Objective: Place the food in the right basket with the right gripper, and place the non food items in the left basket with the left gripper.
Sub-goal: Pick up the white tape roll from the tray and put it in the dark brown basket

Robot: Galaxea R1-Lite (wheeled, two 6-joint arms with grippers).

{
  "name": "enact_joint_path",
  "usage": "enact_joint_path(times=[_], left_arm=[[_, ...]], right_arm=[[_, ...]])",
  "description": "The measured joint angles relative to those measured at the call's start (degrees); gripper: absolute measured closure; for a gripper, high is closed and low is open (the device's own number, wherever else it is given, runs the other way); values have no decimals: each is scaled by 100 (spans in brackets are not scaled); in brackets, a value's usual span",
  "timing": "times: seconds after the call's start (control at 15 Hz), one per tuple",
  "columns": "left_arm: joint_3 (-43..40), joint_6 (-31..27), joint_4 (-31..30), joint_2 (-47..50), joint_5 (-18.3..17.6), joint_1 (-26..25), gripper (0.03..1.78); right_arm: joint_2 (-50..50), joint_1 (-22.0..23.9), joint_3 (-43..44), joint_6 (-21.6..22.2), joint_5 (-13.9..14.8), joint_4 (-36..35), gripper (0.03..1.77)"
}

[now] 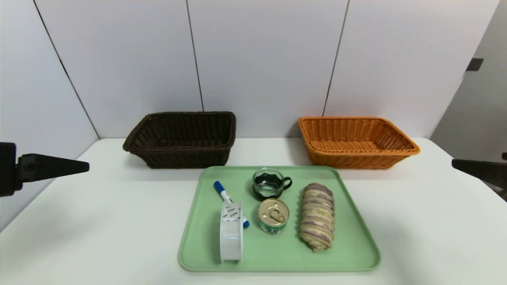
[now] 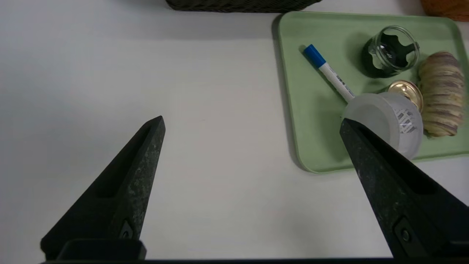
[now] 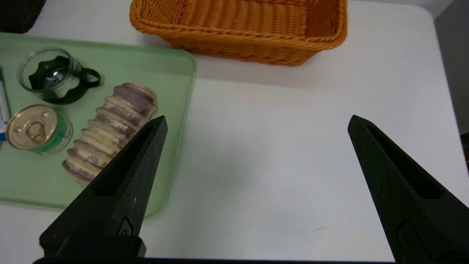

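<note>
A green tray (image 1: pixel 348 253) in the middle of the table holds everything. The food on it is a gold-lidded can (image 1: pixel 273 215) with a green label and a striped bread roll (image 1: pixel 317 215). The non food items are a white ring dispenser (image 1: pixel 231 237), a blue-capped marker (image 1: pixel 222 192) and a glass cup (image 1: pixel 270 183) with a black handle. Behind the tray stand the dark brown left basket (image 1: pixel 182 138) and the orange right basket (image 1: pixel 356 141), both with nothing inside. My left gripper (image 2: pixel 252 123) hovers open left of the tray. My right gripper (image 3: pixel 256 123) hovers open right of it.
The white table (image 1: pixel 99 221) has a rounded corner at the far right. White wall panels (image 1: pixel 261 59) rise directly behind the two baskets. Bare tabletop lies on both sides of the tray.
</note>
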State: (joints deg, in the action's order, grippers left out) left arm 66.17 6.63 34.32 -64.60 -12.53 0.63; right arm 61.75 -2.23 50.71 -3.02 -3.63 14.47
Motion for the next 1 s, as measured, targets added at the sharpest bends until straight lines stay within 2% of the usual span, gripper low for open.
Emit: enact_joint_path(times=[0.07, 0.13, 0.27, 0.33, 0.6, 0.8, 1.0], left_arm=[[37, -7, -4, -146, -26, 71, 12], [54, -7, -4, -254, -33, 189, 12], [74, 0, -11, -434, -37, 564, 12], [83, 4, -9, -496, -34, 779, 12], [183, 87, -34, -666, -26, 1637, 12], [404, 139, -22, -812, -13, 2025, 12], [581, 299, -17, -979, 5, 2384, 12]], right_arm=[[106, -44, 140, -41, -55, 232, 10], [184, -71, 251, -122, -229, 410, 10], [295, -94, 439, -215, -797, 642, 10], [357, -116, 557, -221, -995, 777, 10], [623, -182, 850, -212, -1182, 914, 10], [816, -276, 1083, -204, -1285, 912, 10], [995, -595, 1353, -188, -1282, 907, 10]])
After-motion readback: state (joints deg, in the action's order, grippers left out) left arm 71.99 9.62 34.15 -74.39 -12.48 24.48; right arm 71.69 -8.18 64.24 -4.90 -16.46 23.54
